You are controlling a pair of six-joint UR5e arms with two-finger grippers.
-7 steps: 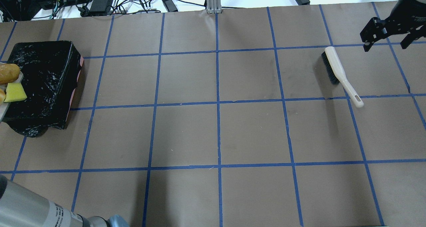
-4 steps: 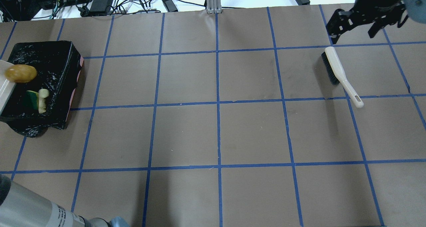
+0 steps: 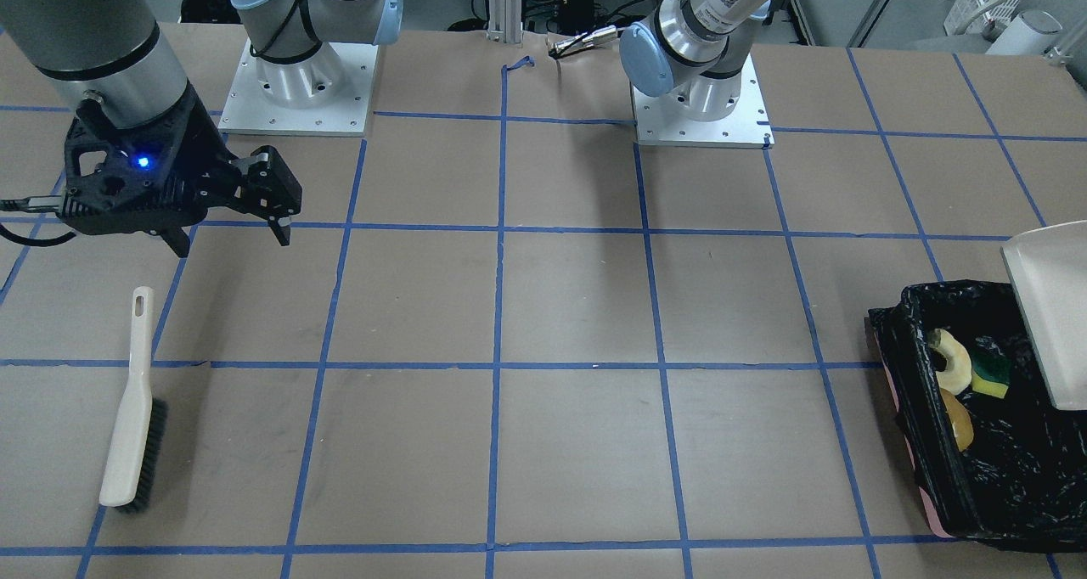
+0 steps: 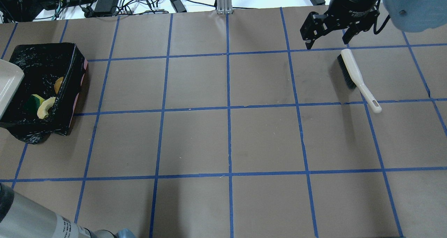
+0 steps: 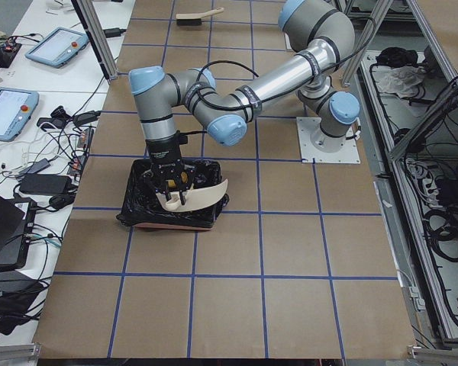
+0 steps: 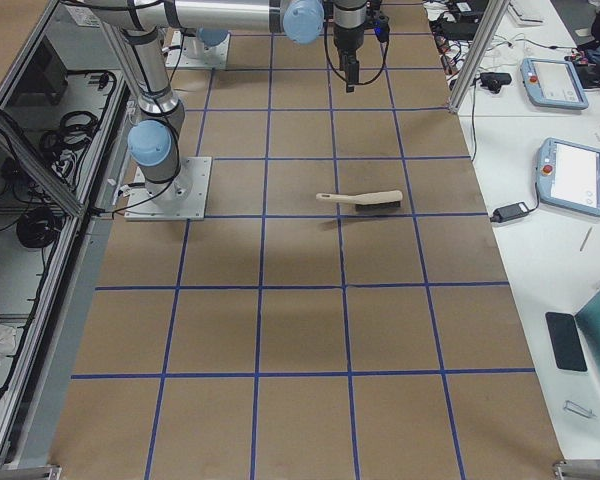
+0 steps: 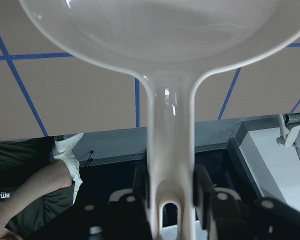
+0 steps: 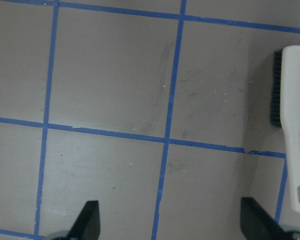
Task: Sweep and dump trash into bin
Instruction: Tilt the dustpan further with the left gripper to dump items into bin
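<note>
- Trash lies inside the rectangular bin lined with crinkly black plastic [image 4: 68, 61], which stands at the left-hand end of the brown paper-covered table with blue tape grid [image 4: 195, 140].
- In the bin, the curved tan bread-like crust [image 4: 46, 108] touches the yellow sponge wedge with a green side [image 4: 34, 103]. The glossy golden-brown potato-like lump [image 4: 58, 85] sits near them against the bin's inner wall.
- The left gripper [image 7: 171, 192] has its jaws clamped on the handle of the beige plastic dustpan [image 7: 165, 35], which hangs above the bin's outer side.
- The right gripper [image 4: 326, 44] hovers above the table at the opposite end, jaws wide apart and holding nothing.
- A cream-handled brush with black bristles [image 4: 352, 70] lies flat on the paper just beside and below that gripper, apart from its fingers.
- A person's bare forearm [image 7: 30, 185] shows beyond the table edge in the left wrist view.
</note>
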